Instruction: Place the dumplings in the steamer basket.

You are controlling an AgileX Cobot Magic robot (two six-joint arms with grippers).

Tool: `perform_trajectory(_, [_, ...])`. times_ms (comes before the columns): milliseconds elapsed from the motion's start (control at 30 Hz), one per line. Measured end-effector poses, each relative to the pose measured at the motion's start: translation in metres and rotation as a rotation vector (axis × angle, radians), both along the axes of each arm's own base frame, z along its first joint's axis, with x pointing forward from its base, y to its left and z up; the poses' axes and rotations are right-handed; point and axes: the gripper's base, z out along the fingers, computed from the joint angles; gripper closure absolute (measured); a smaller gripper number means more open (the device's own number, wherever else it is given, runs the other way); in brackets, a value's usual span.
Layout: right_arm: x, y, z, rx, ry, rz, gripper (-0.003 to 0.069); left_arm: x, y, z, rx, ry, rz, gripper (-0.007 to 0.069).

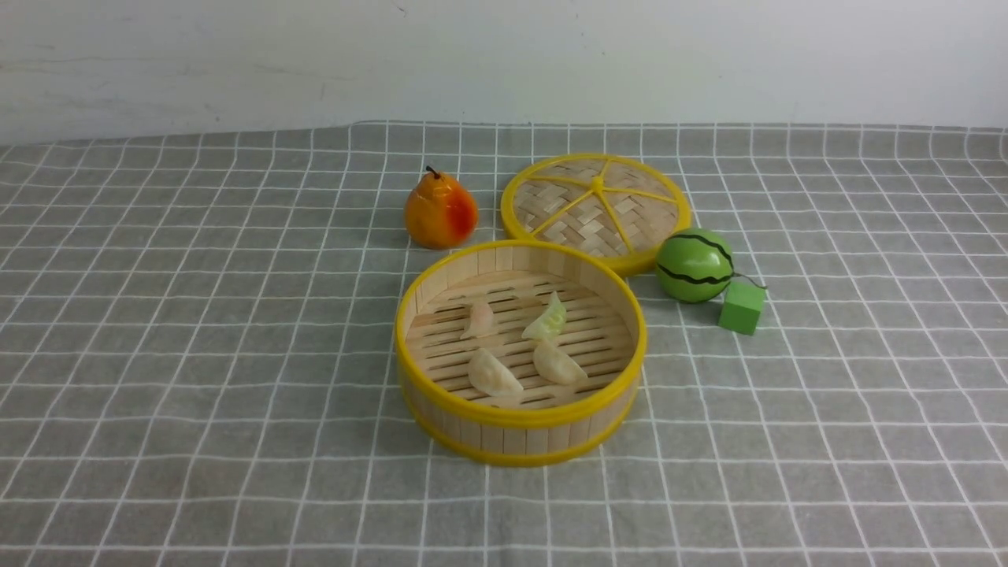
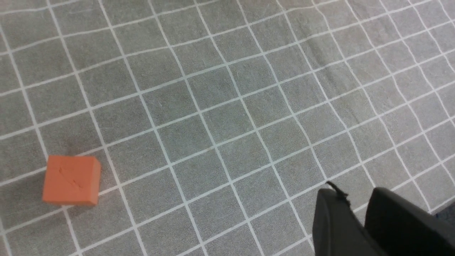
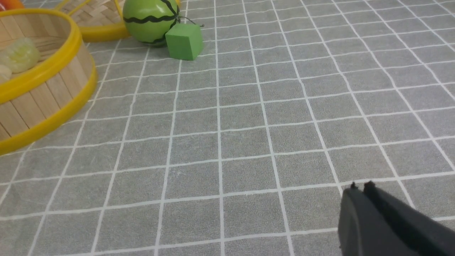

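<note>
You have all four dumplings lying on the slatted floor of the steamer basket (image 1: 520, 417), which sits near the middle of the grey checked cloth (image 1: 197, 354): the pinkish dumpling (image 1: 479, 320) and the pale green dumpling (image 1: 546, 321) on the far side, the two cream-beige dumplings (image 1: 494, 374) side by side nearer you, the pale green one touching the right-hand cream-beige one. The woven lid (image 1: 595, 206) lies flat just behind the basket to the right, its rim meeting the basket's rim. You see an orange pear (image 1: 440, 211) standing behind the basket to the left, and a toy watermelon (image 1: 694, 264) to the right of the lid with a green cube (image 1: 742, 307) right up against it. Neither arm shows in your front view. Your right gripper (image 3: 360, 186) hangs above bare cloth well to the right of the basket, its fingertips pressed together with nothing between them. Your left gripper (image 2: 350, 195) hangs above bare cloth too, its jaws a narrow way apart and empty, with an orange cube (image 2: 71, 180) resting on the cloth some way off.
</note>
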Motion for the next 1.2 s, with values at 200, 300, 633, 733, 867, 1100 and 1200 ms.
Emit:
perform_trajectory(200, [0.000,0.000,0.000,0.001,0.000,0.000,0.0650,0.012,-0.002,0.004,-0.097,-0.229,0.041,0.0545])
perform_trajectory(300, [0.000,0.000,0.000,0.000,0.000,0.000,0.0646,0.017,0.002,-0.003,-0.173,-0.496,0.076,0.0638])
perform_trajectory(633, [0.000,0.000,0.000,0.000,0.000,0.000,0.0631,0.006,0.029,-0.066,-0.374,-0.764,0.428,0.0638])
perform_trajectory(733, [0.000,0.000,0.000,0.000,0.000,0.000,0.0628,0.001,0.036,-0.079,-0.379,-0.744,0.541,0.0638])
perform_trajectory(867, [0.000,0.000,0.000,0.000,0.000,0.000,0.0621,-0.005,0.042,-0.095,-0.319,-0.691,0.659,0.0638])
perform_trajectory(1100, [0.000,0.000,0.000,0.000,0.000,0.000,0.0612,-0.002,0.045,-0.132,-0.180,-0.555,0.678,0.0638])
perform_trajectory(1200, [0.000,0.000,0.000,0.000,0.000,0.000,0.0606,-0.003,0.045,-0.136,-0.156,-0.521,0.674,0.0638])
